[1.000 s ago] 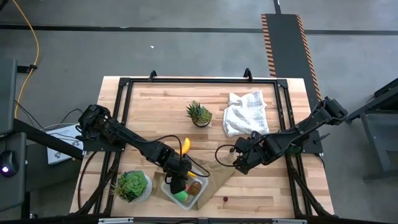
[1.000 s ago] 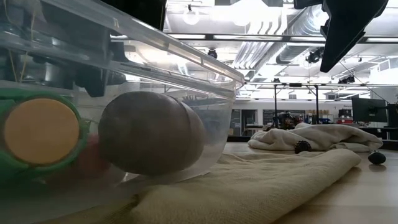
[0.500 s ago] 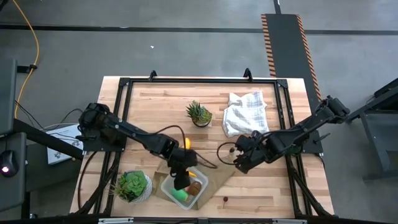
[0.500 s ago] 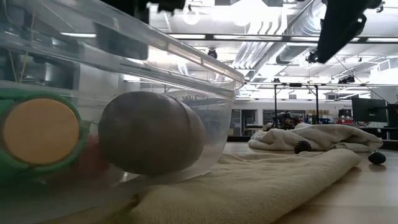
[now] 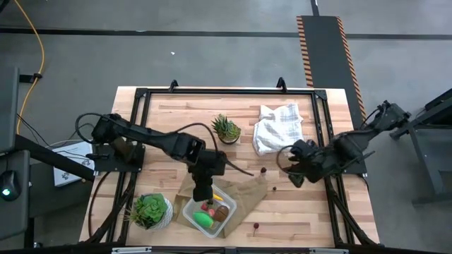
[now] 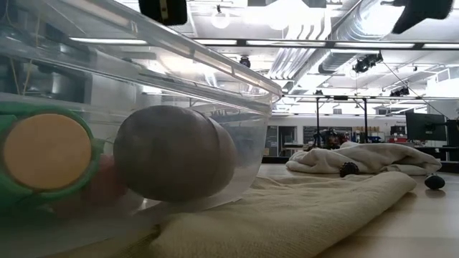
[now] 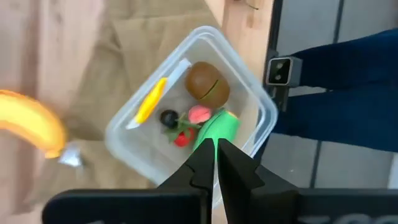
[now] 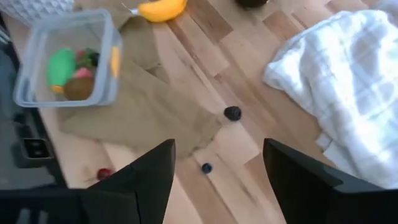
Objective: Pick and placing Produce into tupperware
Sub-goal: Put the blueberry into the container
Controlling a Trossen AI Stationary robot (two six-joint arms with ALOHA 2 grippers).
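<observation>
Tupperware (image 7: 189, 118) lies below the closed, empty left gripper (image 7: 216, 163).

The high view looks straight down from well above, taking in the whole desk (image 5: 296, 212) with the tupperware (image 5: 211, 212) near its front edge. The low view sits at desk height, pressed almost against the tupperware (image 6: 143, 107) wall, and faces level across the paper bag (image 6: 301, 215) toward the white cloth (image 6: 373, 158) and the room beyond. The left wrist view looks down from close above the tupperware (image 7: 193, 118), past its own closed end effector (image 7: 216, 165). The right wrist view looks from farther off, obliquely, across the desk (image 8: 211, 43) toward the tupperware (image 8: 68, 59). All four views share the tupperware; the high, low and right wrist views share the white cloth (image 8: 336, 81).
</observation>
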